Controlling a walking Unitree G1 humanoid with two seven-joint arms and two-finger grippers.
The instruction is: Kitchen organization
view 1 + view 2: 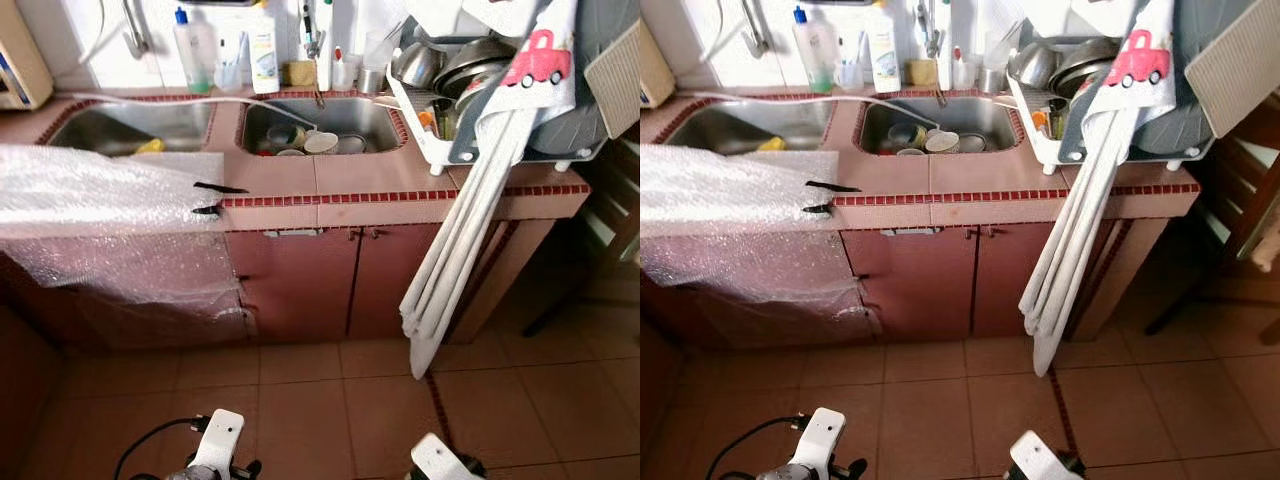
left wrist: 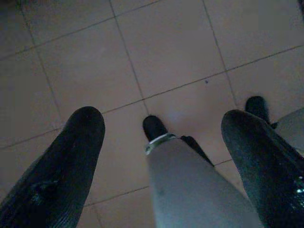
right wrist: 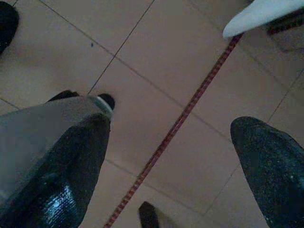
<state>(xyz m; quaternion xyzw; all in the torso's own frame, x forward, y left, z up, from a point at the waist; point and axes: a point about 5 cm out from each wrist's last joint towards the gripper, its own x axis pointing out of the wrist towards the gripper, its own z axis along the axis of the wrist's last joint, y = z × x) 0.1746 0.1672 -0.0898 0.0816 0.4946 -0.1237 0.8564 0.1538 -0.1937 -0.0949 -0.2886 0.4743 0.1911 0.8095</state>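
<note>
A pink-tiled counter point(image 1: 380, 185) holds two steel sinks. The right sink point(image 1: 375, 115) has cups and bowls point(image 1: 320, 142) piled in it. The left sink point(image 1: 120, 125) holds a small yellow item. A white dish rack point(image 1: 425, 140) at the counter's right end carries metal bowls point(image 1: 420, 62) and plates. Both arms hang low over the floor tiles, well short of the counter. My left gripper point(image 2: 164, 121) is open with nothing between its fingers. My right gripper point(image 3: 173, 126) is also open and holds nothing.
Bubble wrap point(image 1: 100, 190) covers the counter's left part and drapes down its front. A long white towel point(image 1: 470, 210) hangs from the rack nearly to the floor. Soap bottles point(image 1: 263, 50) line the back wall. Cabinet doors point(image 1: 330, 280) below are closed. Dark furniture point(image 1: 610, 200) stands at right.
</note>
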